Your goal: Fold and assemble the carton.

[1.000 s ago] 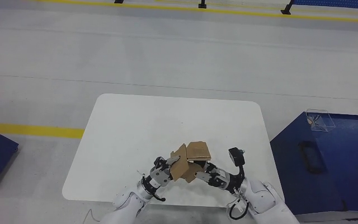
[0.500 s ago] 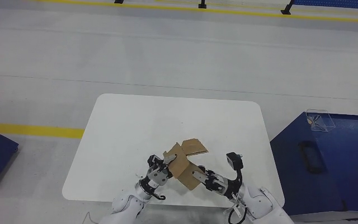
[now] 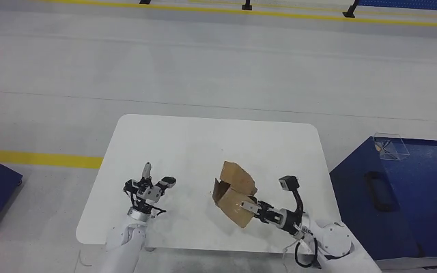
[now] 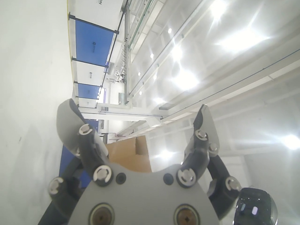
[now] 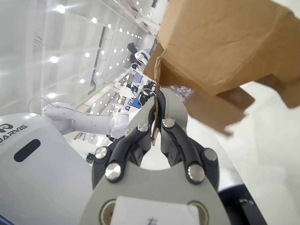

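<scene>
**Right gripper holds a half-folded carton**

The brown carton (image 3: pixel 234 190) is over the front part of the white table (image 3: pixel 171 143), with one flap edge pinched in the right gripper (image 5: pixel 158 99). The left gripper (image 3: pixel 157 175) hangs well apart, its fingers spread wide.

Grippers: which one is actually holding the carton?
The right gripper, shut on a flap edge of the carton. The left gripper is open and empty, apart from the carton.

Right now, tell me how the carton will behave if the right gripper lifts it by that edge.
Probably light: the carton is thin, creased cardboard, open at one end. Likely floppy: the right gripper pinches one thin panel edge, so it may sag or swing.
</scene>
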You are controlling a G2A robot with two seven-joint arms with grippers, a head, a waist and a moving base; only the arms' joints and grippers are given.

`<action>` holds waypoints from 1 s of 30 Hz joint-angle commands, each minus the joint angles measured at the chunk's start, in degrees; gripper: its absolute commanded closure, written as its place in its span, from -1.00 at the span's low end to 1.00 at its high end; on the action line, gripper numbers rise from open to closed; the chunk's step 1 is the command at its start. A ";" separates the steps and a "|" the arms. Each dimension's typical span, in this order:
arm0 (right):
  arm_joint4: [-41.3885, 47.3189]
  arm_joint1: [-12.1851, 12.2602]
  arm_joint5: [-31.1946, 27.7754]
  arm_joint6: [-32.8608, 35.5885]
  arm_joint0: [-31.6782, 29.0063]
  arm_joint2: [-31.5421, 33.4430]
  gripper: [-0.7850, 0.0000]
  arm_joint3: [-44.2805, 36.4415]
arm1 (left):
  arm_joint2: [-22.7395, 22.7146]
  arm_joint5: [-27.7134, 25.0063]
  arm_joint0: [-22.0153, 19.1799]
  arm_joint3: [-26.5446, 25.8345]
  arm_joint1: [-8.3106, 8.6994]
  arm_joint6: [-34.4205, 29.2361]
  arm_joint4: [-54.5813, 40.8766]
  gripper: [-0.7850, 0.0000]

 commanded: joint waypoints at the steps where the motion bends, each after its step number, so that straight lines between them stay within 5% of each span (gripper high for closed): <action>1: -2.53 0.52 2.69 2.97 -0.60 1.28 1.00 -2.48 | -0.60 -0.11 0.03 -0.36 0.14 -2.83 -0.72 -1.00; 7: -9.58 1.77 8.37 9.25 -3.24 3.77 1.00 -10.94 | -0.30 -1.39 1.09 -3.96 0.07 -9.95 -1.66 -1.00; 14: -14.81 2.75 8.84 13.23 -5.49 5.67 1.00 -17.38 | 0.47 5.41 3.29 -11.66 0.87 -21.43 1.08 -1.00; 21: -15.58 3.28 8.23 13.76 -6.72 6.24 1.00 -19.25 | 1.69 15.29 4.66 -18.12 1.95 -23.54 9.52 -1.00; 30: -14.55 3.86 7.56 14.15 -7.71 6.75 1.00 -19.94 | 3.64 23.12 3.62 -18.27 2.70 -26.84 14.06 -1.00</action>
